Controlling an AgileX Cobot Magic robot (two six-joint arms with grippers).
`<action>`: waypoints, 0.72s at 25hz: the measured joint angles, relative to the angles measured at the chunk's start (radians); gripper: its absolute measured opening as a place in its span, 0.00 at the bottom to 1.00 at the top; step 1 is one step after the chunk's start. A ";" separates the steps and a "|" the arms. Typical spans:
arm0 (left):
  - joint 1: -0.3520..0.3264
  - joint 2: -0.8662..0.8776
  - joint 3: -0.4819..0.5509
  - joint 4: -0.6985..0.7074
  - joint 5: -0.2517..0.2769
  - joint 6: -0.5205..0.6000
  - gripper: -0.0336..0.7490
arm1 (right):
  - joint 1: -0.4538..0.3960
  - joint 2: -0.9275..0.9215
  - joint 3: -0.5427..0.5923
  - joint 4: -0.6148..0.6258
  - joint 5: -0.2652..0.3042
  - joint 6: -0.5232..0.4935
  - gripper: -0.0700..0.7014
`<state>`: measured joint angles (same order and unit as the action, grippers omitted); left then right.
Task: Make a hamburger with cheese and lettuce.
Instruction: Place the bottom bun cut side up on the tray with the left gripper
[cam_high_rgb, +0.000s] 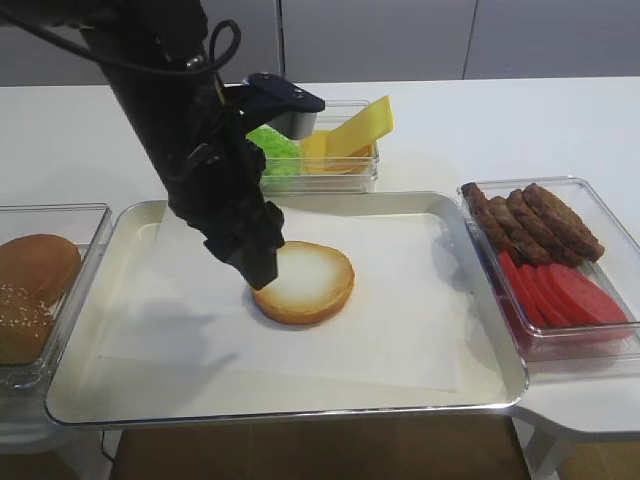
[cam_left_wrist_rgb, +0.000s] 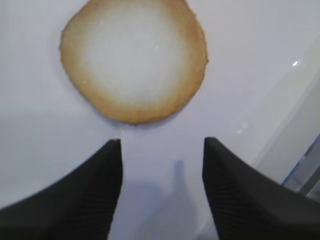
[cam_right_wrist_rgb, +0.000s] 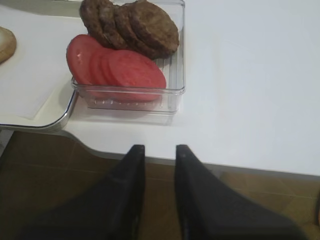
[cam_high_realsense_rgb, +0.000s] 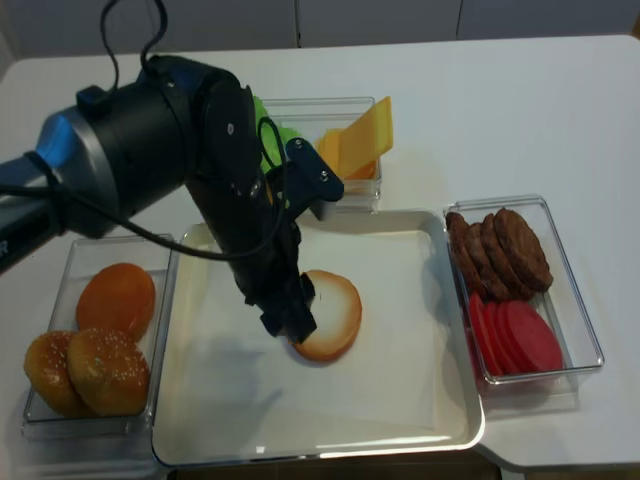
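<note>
1. The hamburger (cam_high_rgb: 305, 281) (just a bun half so far, cut face up) is sitting on white paper (cam_high_rgb: 400, 300) in the middle of the metal tray (cam_high_rgb: 490, 395).
2. The left gripper (cam_left_wrist_rgb: 161, 145) is hovering right beside the bun's edge, jaws partly open and gripping nothing.
3. The right gripper (cam_right_wrist_rgb: 159, 150) is hanging off the table edge near the tomato slices (cam_right_wrist_rgb: 117, 67) and patties (cam_right_wrist_rgb: 132, 25), fingers almost together, empty.
4. Cheese (cam_high_rgb: 352, 130) and lettuce (cam_high_rgb: 274, 152) are sharing the clear box behind the tray.

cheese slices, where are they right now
The cheese stands in the clear container behind the tray, right of the lettuce, upper middle of the exterior high view.
</note>
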<state>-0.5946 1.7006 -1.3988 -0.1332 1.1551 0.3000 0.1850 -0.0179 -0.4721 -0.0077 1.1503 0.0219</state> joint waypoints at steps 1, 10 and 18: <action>0.000 0.000 -0.014 0.025 0.030 -0.049 0.54 | 0.000 0.000 0.000 0.000 0.000 0.000 0.32; 0.032 -0.014 -0.098 0.075 0.072 -0.315 0.54 | 0.000 0.000 0.000 0.000 0.000 0.000 0.32; 0.037 -0.083 -0.098 0.073 0.076 -0.361 0.54 | 0.000 0.000 0.000 0.000 0.000 0.000 0.32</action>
<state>-0.5577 1.6177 -1.4969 -0.0600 1.2306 -0.0605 0.1850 -0.0179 -0.4721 -0.0077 1.1503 0.0219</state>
